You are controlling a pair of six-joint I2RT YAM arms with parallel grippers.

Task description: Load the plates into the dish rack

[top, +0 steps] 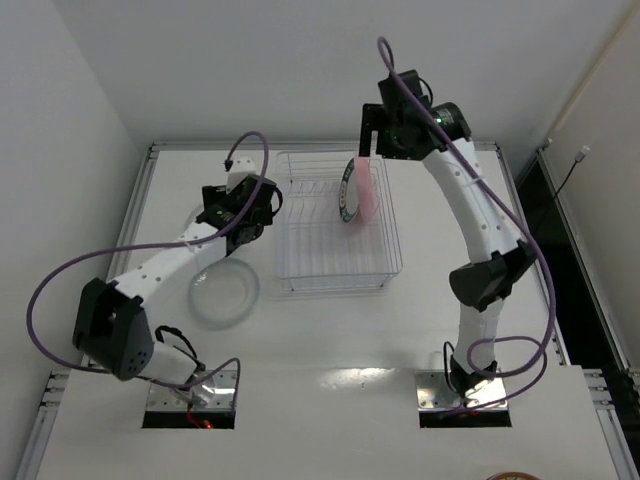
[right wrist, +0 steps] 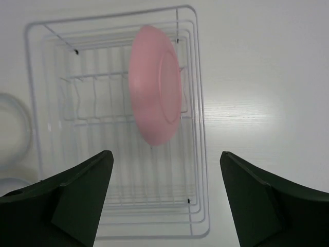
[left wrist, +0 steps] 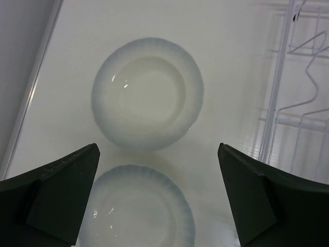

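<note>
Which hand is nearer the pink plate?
Right. The right hand hangs over the pink plate in the dish rack; the left hand is outside it, over the clear plates.

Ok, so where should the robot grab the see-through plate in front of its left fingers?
Probably by the rim, from straight above. The clear plate lies flat on the table, leaving no gap underneath, and its edge curves upward, so the left gripper can put one finger inside, one outside.

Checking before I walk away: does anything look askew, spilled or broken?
Nothing stands out. The pink plate and the patterned plate stand on edge side by side in the dish rack; the two clear plates lie flat on the table left of it, no cracks or spills visible.
</note>
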